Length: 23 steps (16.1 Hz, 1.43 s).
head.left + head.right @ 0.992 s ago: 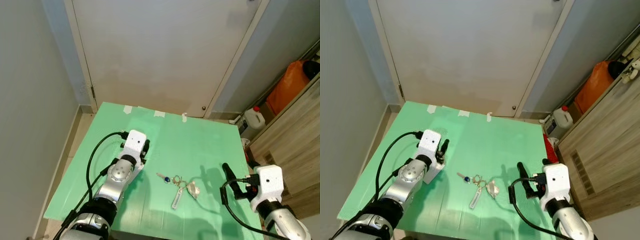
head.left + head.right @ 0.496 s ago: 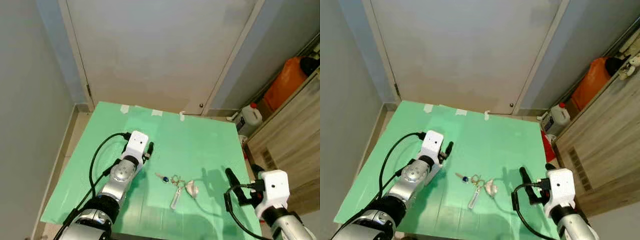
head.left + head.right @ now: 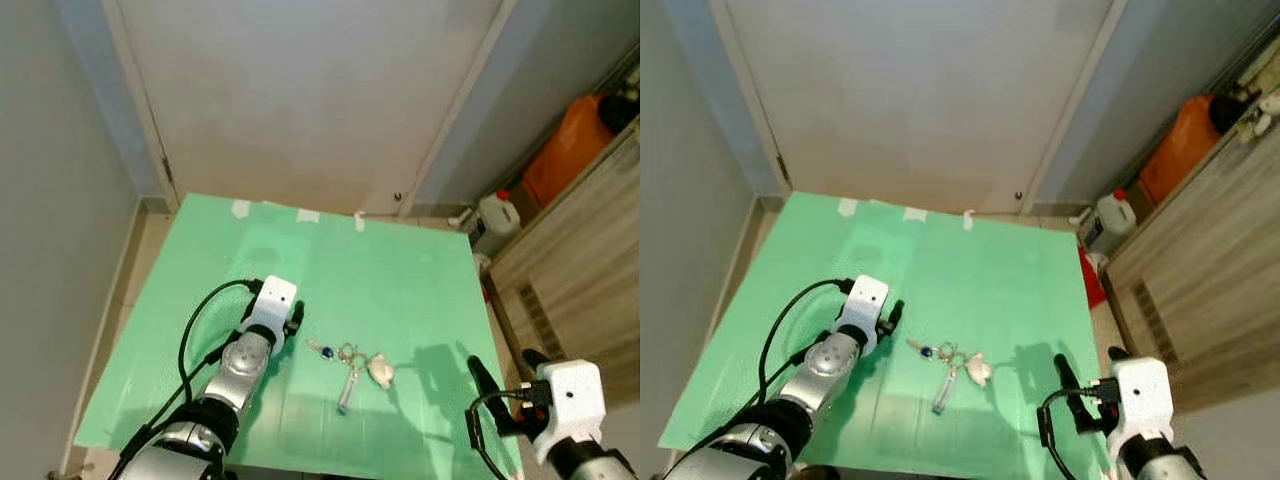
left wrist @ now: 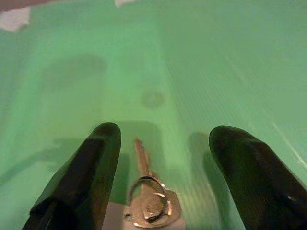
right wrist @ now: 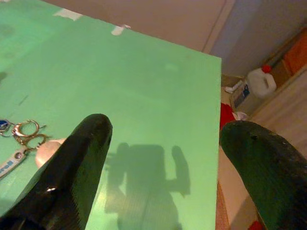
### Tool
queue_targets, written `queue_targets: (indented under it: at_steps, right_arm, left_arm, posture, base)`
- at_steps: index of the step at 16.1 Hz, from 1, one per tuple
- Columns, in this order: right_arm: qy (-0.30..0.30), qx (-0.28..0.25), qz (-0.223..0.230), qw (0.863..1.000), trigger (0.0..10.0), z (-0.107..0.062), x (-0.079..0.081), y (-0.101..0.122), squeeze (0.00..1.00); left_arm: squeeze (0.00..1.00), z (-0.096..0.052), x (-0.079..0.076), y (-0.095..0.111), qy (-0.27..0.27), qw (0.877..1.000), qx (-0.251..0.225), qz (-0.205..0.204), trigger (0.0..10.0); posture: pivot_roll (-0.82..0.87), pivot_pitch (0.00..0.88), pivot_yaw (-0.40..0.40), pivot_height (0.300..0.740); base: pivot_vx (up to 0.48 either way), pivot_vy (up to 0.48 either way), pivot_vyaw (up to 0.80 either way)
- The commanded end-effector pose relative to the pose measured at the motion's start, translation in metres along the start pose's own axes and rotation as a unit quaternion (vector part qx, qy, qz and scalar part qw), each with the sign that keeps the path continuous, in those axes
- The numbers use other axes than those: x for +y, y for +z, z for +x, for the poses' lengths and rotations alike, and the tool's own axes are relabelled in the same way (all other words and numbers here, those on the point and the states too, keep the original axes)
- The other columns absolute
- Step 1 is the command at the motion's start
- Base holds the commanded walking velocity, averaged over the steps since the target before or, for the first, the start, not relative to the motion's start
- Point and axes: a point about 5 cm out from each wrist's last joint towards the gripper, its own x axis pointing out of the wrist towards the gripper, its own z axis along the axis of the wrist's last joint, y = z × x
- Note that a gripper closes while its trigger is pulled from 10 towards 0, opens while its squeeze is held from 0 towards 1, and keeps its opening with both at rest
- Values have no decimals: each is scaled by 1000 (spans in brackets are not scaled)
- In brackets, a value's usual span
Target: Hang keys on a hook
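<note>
On green mat [image 3: 400,290] | keys [image 3: 352,365] flat | no legible txt

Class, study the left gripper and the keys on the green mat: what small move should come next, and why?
Probably lower the left gripper and close it: its fingers stand open on either side of one key of the keys, which lie flat on the green mat, not yet grasped.
</note>
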Motion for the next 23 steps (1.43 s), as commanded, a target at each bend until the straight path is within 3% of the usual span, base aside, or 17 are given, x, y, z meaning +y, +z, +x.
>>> queue_targets:
  at_steps: [1, 4, 11, 12, 13, 14, 19, 20, 21, 23]
  right_arm:
    - [-9, 9, -2, 1000, 10000, -9, -4, -1, 0]
    - [-6, 24, 0, 1000, 10000, -17, -1, -9, 0]
    - [-10, 23, 2, 1000, 10000, -15, -2, -7, 0]
    - [-12, 22, 2, 1000, 10000, -15, -3, -6, 0]
    - [-13, 22, 3, 1000, 10000, -15, -3, -6, 0]
    - [-14, 22, 3, 1000, 10000, -15, -3, -6, 0]
    - [-17, 22, 4, 1000, 10000, -14, -3, -6, 0]
    - [-17, 22, 5, 1000, 10000, -14, -3, -6, 0]
    - [-16, 22, 5, 1000, 10000, -14, -2, -5, 0]
    - [-15, 22, 5, 1000, 10000, -14, -2, -6, 0]
  left_arm:
    - [0, -2, -2, -7, -4, 1000, 12, 6, 10000]
    - [0, -3, 0, -9, -3, 1000, 17, 9, 10000]
    - [0, -5, -7, -24, -24, 997, 74, 27, 10000]
    - [0, -6, -7, -28, -28, 995, 91, 21, 6863]
    - [0, -7, -8, -31, -34, 994, 103, 17, 5373]
    - [0, -8, -9, -36, -40, 992, 120, 10, 157]
    - [0, -10, -10, -40, -51, 989, 136, 9, 0]
    - [110, -10, -11, -38, -65, 989, 120, 50, 0]
    - [220, -10, -12, -38, -70, 990, 110, 59, 0]
    - [239, -11, -10, -37, -61, 992, 102, 49, 0]
  posture:
    - [-289, 250, -110, 740]
    - [-287, 267, -111, 740]
    - [-290, 269, -108, 740]
    - [-292, 269, -106, 740]
    - [-294, 270, -105, 740]
    - [-296, 268, -103, 740]
    - [-293, 271, -100, 740]
    - [-290, 273, -103, 740]
    - [-290, 274, -103, 740]
    - [-285, 274, -105, 740]
  base:
    - [0, 0, 0]
    - [0, 0, 0]
    - [0, 0, 0]
    - [0, 0, 0]
    - [0, 0, 0]
    - [0, 0, 0]
    - [0, 0, 0]
    - [0, 0, 0]
    - [0, 0, 0]
    - [0, 0, 0]
